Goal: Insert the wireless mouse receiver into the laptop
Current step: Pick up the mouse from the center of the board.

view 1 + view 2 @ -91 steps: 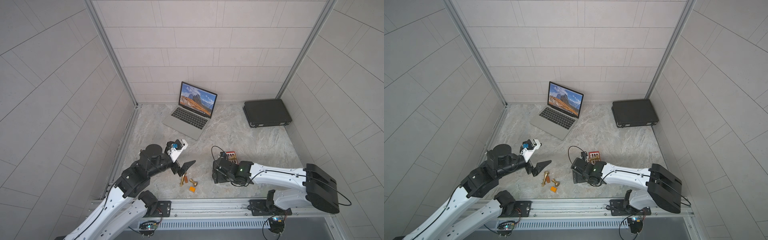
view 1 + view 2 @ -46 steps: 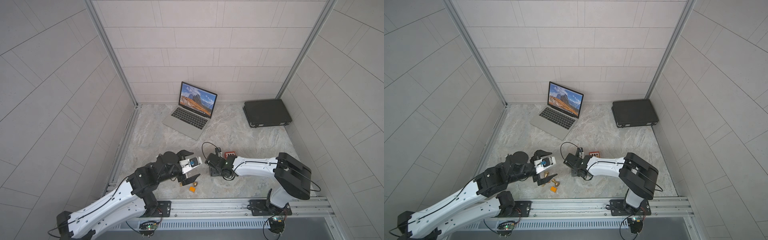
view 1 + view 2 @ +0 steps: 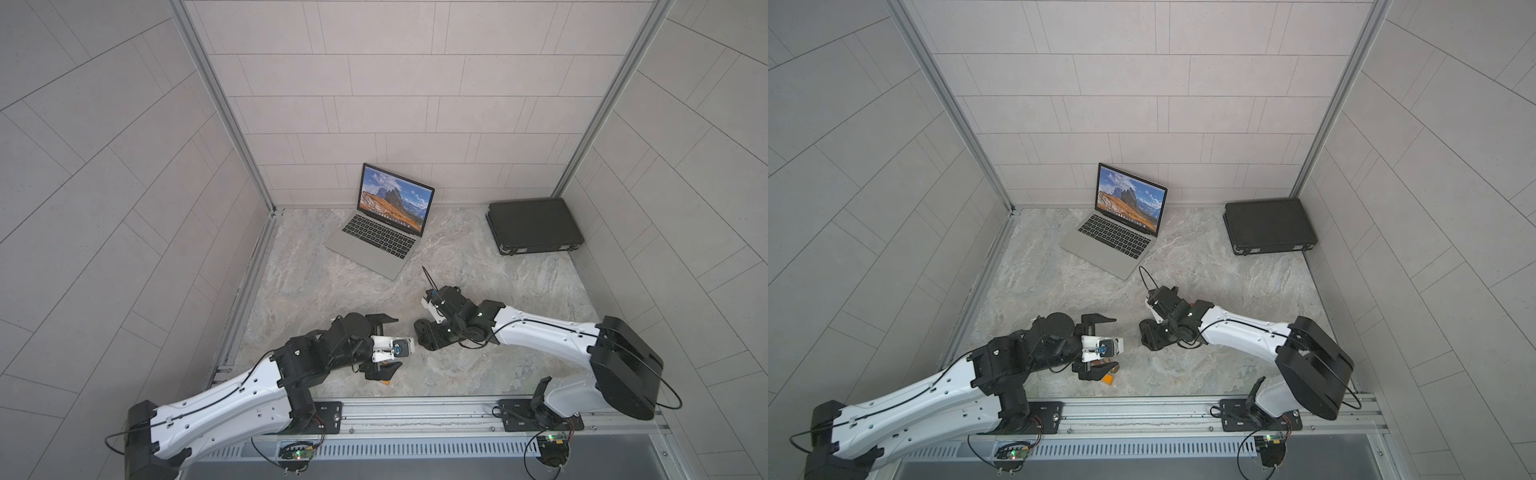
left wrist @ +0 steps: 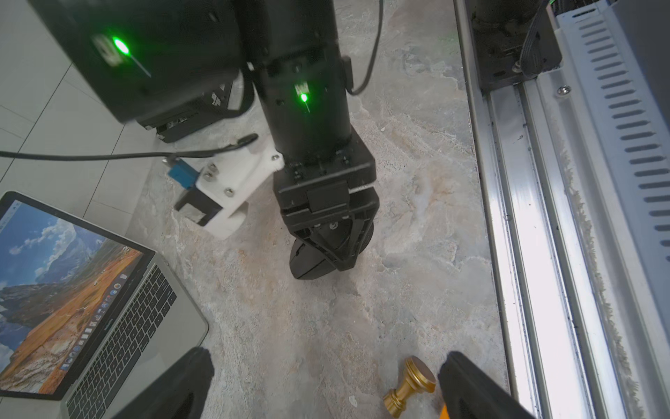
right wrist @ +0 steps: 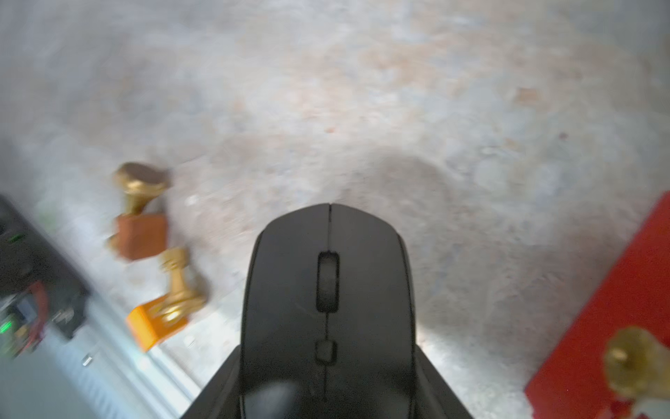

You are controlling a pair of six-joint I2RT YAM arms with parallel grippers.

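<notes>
In both top views your right gripper (image 3: 430,336) is down low on the marbled tabletop (image 3: 332,291). Your left gripper (image 3: 398,342) lies just beside it, jaws spread wide with nothing between them, and the slim silver laptop with the mountain wallpaper (image 3: 376,243) stands open near the back wall, well apart from both. From the left wrist you see the right gripper straddling the black oval mouse (image 4: 308,263), with a small brass knob (image 4: 409,381) lying just beside one left fingertip. From the right wrist the mouse fills the gap between the two dark fingers (image 5: 217,395), which flank its sides; whether they already pinch it, you cannot tell. The tiny dark wireless mouse receiver shows in no view (most likely it is stowed inside the mouse, though nothing here confirms that). So you appear to be at the opening step, securing the mouse. Next you need a firm hold on it and its underside turned up. Then the free left gripper can pick out the stub before any approach to the laptop's port.
</notes>
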